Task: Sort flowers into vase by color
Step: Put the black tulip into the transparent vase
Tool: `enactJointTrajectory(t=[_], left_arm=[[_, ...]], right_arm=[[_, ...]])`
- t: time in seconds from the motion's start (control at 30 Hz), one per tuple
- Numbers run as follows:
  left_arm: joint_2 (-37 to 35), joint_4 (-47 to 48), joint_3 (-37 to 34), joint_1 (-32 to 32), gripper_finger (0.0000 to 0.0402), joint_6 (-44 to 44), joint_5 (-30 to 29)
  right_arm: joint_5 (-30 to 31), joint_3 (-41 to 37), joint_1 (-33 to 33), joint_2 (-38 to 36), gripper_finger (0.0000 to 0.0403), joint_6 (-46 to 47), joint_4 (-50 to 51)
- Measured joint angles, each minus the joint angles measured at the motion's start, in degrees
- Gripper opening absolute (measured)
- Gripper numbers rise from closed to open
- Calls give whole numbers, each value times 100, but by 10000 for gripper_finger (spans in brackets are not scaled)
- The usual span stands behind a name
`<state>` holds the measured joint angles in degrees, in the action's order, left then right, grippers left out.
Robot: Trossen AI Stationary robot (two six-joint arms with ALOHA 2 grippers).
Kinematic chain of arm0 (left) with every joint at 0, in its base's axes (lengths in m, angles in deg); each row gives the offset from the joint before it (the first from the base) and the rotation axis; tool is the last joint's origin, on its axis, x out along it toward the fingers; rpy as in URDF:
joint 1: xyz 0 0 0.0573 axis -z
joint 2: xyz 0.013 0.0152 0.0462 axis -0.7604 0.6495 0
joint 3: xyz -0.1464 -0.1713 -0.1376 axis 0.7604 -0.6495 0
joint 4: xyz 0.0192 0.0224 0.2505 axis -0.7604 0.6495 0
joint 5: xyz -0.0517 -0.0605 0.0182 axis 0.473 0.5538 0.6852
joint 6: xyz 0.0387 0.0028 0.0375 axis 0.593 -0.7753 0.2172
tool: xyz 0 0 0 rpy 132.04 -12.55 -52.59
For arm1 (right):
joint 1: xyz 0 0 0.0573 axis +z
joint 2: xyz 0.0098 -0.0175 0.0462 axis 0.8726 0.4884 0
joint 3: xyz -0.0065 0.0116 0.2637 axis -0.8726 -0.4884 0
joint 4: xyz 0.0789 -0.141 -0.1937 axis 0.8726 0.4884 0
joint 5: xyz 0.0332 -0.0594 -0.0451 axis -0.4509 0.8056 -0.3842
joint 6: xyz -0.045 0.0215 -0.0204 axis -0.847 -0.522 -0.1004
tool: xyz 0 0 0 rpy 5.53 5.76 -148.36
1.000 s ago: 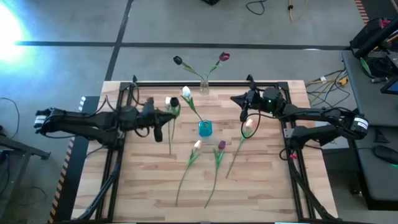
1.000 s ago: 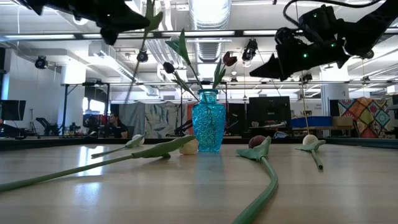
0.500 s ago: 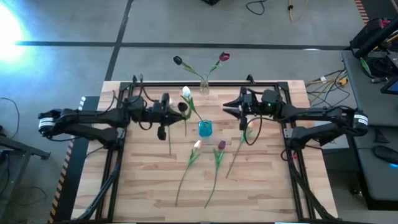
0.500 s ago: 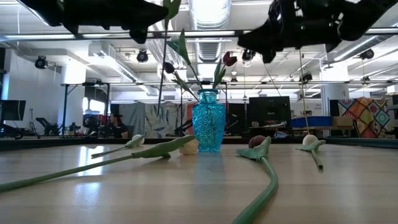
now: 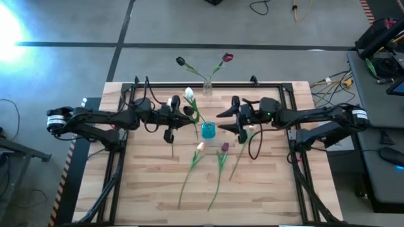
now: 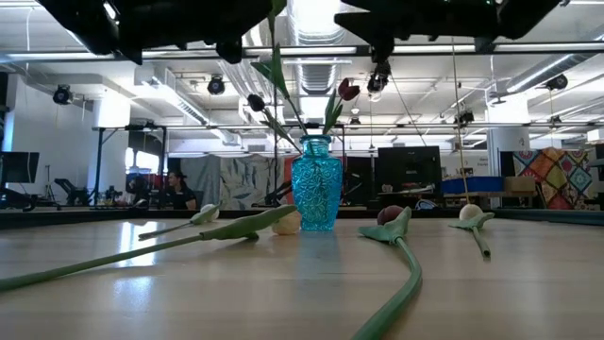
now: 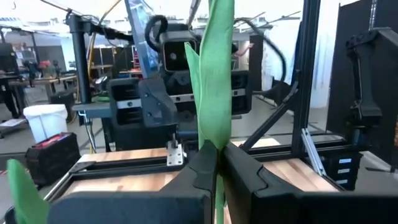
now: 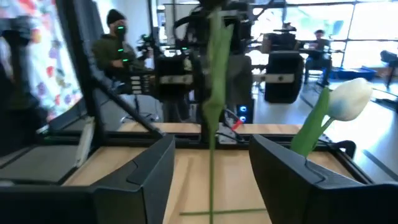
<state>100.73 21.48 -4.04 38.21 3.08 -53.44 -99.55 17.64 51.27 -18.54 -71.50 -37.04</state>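
My left gripper (image 5: 182, 114) is shut on a flower whose green stem (image 5: 172, 144) runs toward the near edge; I cannot make out its head. It hovers just left of the blue vase (image 5: 207, 130), which holds a white flower (image 5: 189, 93). My right gripper (image 5: 225, 122) stands open just right of the vase, touching nothing. The held stem (image 8: 211, 106) shows beyond its spread fingers. A peach flower (image 5: 200, 147), a maroon flower (image 5: 224, 147) and a cream flower (image 5: 252, 130) lie flat on the table. My left gripper pinches the flower between its two fingers where a green leaf (image 7: 214, 93) joins the stem. The fingers come level from the table's left and lie across the stem. The leaf stands up above the fingers. The stem (image 6: 275, 24) hangs below, high over the table.
A clear vase (image 5: 207, 89) at the far edge holds a dark flower (image 5: 181, 61) and a maroon one (image 5: 227, 58). A black frame (image 5: 129, 94) rims the table. People and equipment show in the room beyond.
My left gripper has carried its flower toward the table's right, up to the blue vase, and the stem has swung along with it. My right gripper has gone toward the table's left and slightly nearer, up to the vase, and has opened.
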Motion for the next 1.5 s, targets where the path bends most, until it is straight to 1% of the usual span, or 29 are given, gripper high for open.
enactJointTrajectory(t=[0.1, 0.33, 0.43, 0.53, 0.77, 0.83, 0.93, 1.03, 1.17, 1.27, 1.5], left_arm=[[288, -383, 0, -2, 0, -80, 163], [771, -1084, 0, -2, 0, -155, 257], [856, -1153, 0, -2, 0, -154, 257], [898, -1189, 0, -2, 0, -154, 257], [904, -1175, 0, -2, 0, -241, 254], [904, -1175, 0, -4, 0, -304, 250], [901, -1126, 5, -9, 0, -396, 239], [946, -1016, 73, -9, 4, -500, 231], [1063, -966, 127, -9, 24, -624, 224], [1110, -867, 146, -7, 43, -695, 131], [1084, -757, 56, -9, 86, -543, -86]], right_arm=[[234, 314, 23, 345, 201, 84, 7], [229, 1056, 26, 1095, 201, 398, 28], [157, 1303, 26, 1320, 201, 429, 35], [-57, 1495, 26, 1483, 201, 474, 51], [-277, 1773, 28, 1729, 194, 482, 116], [-292, 1853, 36, 1755, 182, 479, 185], [-328, 1978, 40, 1787, 150, 461, 363], [-372, 2039, 65, 1853, 103, 397, 416], [-374, 2081, 76, 1855, 27, 153, 571], [-372, 2079, 76, 1761, 15, 50, 717], [-366, 2090, 70, 1247, 13, -477, 882]])
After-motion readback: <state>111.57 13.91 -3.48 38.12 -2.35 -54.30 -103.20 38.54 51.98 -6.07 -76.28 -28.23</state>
